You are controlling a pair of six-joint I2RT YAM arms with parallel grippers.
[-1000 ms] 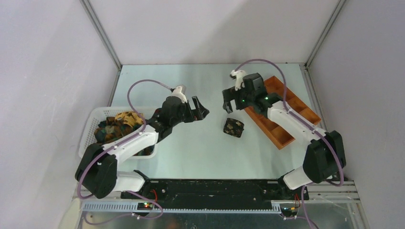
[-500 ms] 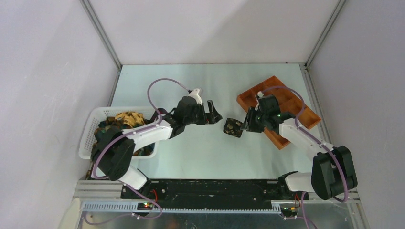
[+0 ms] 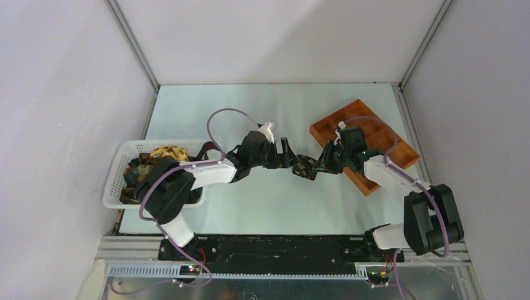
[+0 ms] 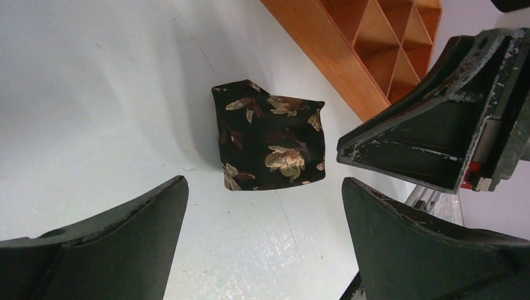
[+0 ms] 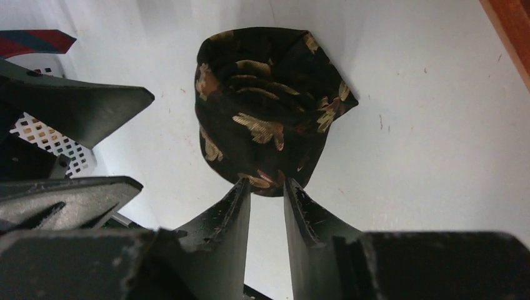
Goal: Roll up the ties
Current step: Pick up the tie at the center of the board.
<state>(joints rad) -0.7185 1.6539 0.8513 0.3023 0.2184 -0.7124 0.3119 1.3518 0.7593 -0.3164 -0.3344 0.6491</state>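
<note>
Both arms are in on the rolled tie (image 3: 305,167) now, and that's the big change. A second ago they hung well back from it, one on each side; now they flank it low on the table (image 3: 262,106). The roll itself hasn't budged: it sits mid-table, a dark leafy-print bundle just beside the near corner of the orange tray (image 3: 384,134).

The left gripper (image 3: 289,157) has slid across from the basket side and arrives with its jaws spread wide. In its wrist view the roll lies just ahead of the fingertips, and nothing is between them.

The right gripper (image 5: 267,182) has swung down from over the tray end, and its jaws have gone from fully spread to a narrow slot. In its own camera the two tips meet the near edge of the roll right at the fabric. Whether they are pinching cloth or merely touching it, I can't tell from here.

So this tie looks rolled and holding its shape, and I read this as the pick-up, with the right claw taking it and the left standing by to steady. The tray compartments seem the likely destination. It would be only a thin nip at the rim, so the coil could slip loose on the lift. More ties (image 3: 156,161) wait heaped in the white basket (image 3: 119,164), so plenty of the job remains
</note>
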